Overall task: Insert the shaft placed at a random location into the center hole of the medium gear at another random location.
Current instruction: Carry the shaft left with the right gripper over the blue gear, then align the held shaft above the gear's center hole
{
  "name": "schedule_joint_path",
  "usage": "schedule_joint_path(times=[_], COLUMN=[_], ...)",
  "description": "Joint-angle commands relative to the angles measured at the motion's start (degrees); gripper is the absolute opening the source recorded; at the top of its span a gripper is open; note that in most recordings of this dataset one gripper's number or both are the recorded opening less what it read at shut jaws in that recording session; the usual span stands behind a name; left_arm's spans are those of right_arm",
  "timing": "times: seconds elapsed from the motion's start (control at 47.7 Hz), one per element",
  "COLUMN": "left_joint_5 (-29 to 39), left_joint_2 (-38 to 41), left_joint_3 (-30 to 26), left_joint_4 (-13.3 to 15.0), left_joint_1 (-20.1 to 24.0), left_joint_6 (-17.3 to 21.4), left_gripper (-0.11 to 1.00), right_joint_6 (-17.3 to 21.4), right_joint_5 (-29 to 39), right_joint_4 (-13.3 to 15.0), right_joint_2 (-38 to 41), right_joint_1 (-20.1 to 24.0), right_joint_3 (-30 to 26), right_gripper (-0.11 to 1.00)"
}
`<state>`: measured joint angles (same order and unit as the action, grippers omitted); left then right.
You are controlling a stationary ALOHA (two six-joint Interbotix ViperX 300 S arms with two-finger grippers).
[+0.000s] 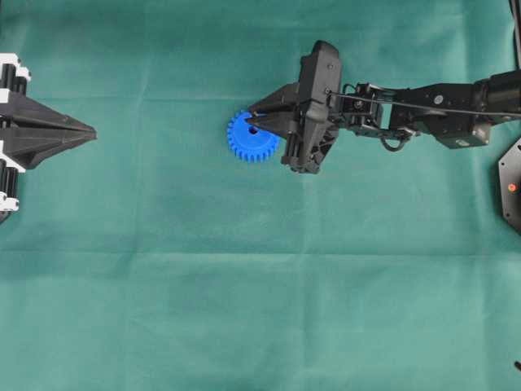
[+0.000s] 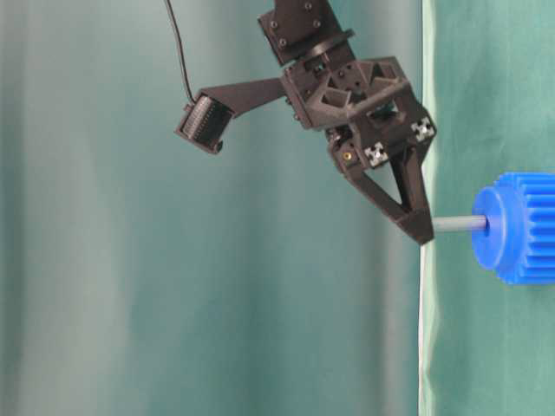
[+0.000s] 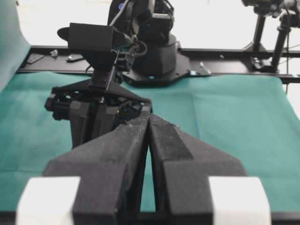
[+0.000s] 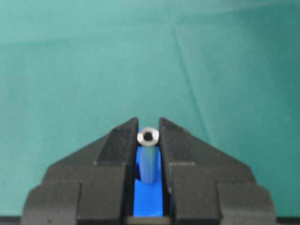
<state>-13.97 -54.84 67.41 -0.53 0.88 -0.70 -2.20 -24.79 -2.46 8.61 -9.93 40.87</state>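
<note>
Green cloth [image 1: 244, 285] covered the whole bench, and we saw long soft creases running across it, one straight fold line passing just below the middle of the overhead view. A matching green curtain [image 2: 104, 260] hung as the backdrop in the table-level view. Beyond the far edge of the cloth, the left wrist view showed a black rail [image 3: 234, 75] with stands behind it, against a bright, washed-out room.

We found the gear [image 1: 251, 137] lying flat on the cloth a little above the centre of the overhead view. The pin [image 2: 460, 224] stood out of the raised hub, its lower end sitting at the hole [image 1: 253, 129]; how deep it went we could not tell. The right claw [image 1: 262, 119] reached over the gear, clenched on the pin: in the right wrist view the pin's upper end [image 4: 148, 137] sat between the two tips, with blue showing beneath it.

The left claw [image 1: 88, 129] rested at the left edge of the bench, well apart from the gear, its fingers [image 3: 117, 154] pressed together with only a thin seam between them and nothing in their grip.
</note>
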Motion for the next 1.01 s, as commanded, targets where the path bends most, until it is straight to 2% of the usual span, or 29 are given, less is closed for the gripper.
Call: schedule_joint_path(times=[0.0,0.357,0.713,0.986], left_joint_5=[-0.26,-0.26,-0.26,-0.26], left_joint_2=[0.35,0.35,0.35,0.35], left_joint_3=[-0.70,-0.70,-0.70,-0.70], left_joint_4=[-0.18,-0.09,-0.18,-0.18], left_joint_1=[0.09,0.09,0.09,0.09], left_joint_6=[-0.09,-0.09,-0.09,-0.09], left_gripper=[0.00,0.00,0.00,0.00], right_joint_6=[-0.88,-0.88,-1.05,-1.05], right_joint_5=[-0.70,-0.70,-0.18,-0.44], right_joint_4=[-0.09,-0.09,-0.09,-0.09], right_joint_2=[0.09,-0.09,-5.01,-4.75], right_joint_1=[0.09,0.18,0.09,0.18], right_joint_3=[-0.97,-0.79,-0.62,-1.05], right_gripper=[0.13,0.13,0.13,0.13])
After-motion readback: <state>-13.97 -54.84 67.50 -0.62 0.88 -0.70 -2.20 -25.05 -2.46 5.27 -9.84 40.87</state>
